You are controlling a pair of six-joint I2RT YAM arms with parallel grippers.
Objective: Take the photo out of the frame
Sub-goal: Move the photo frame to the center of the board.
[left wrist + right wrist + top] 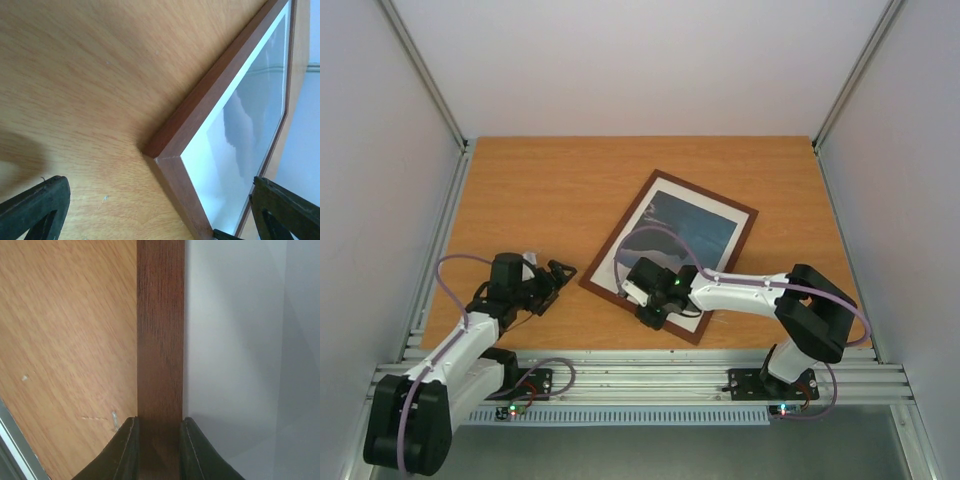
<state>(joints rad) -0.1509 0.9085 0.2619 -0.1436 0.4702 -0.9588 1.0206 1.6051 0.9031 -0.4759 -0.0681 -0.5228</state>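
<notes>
**Top view, read from the near edge outward.** At 7 o'clock we see the left tool (556, 274) low over the table (540, 190). Its fingers are spread wide and grasp nothing. It points toward 3 o'clock at the near-left corner of the frame (708, 191), close to that corner but apart from it. In its wrist view the corner lies ahead of the two black fingertips (35, 205), between them.

Just beyond, near the middle of the view, we find the right tool (159, 440) clenched on the frame. Its wrist view shows one dark finger pressed against each side of a reddish-brown rail. Table wood lies to the left of the rail and a pale surface to the right.

The frame lies flat on the table, face up, its long sides running from about 7 to 1 o'clock. The photo (695, 225), dark blue above a paler lower part, sits inside the frame, bordered by a white mat (197, 160).
</notes>
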